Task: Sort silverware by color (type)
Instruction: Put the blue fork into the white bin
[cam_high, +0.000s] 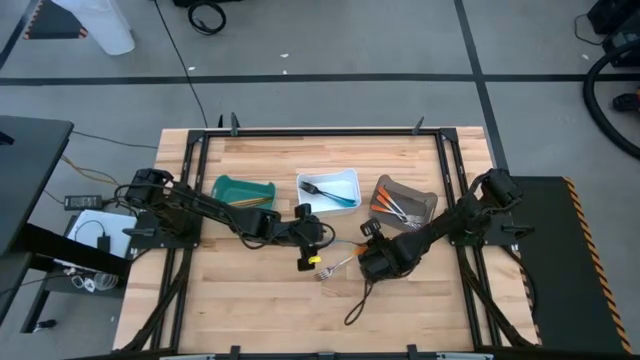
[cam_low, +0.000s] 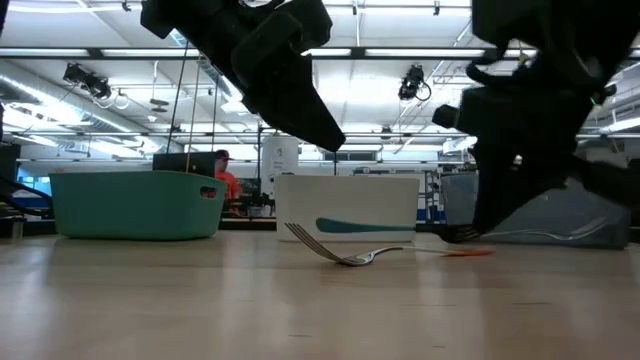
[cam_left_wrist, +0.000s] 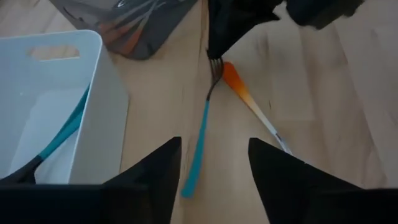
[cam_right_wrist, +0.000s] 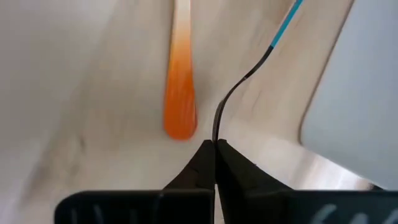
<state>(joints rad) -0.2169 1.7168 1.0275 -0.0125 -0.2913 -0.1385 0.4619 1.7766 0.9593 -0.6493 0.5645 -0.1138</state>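
Right tool (cam_right_wrist: 215, 149) pinches the blue-handled fork (cam_left_wrist: 200, 140) beside the white bin (cam_left_wrist: 109, 118); left tool (cam_left_wrist: 211, 168) spread.

High cam overhead, low cam table-level; wrist cams close, share blue-handled fork (cam_left_wrist: 200, 134).

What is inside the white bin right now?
In the white bin, two dark forks with blue handles lie diagonally on the bin floor, close together in the high view. The left wrist view shows two teal handles inside; the bin's near wall hides their ends.
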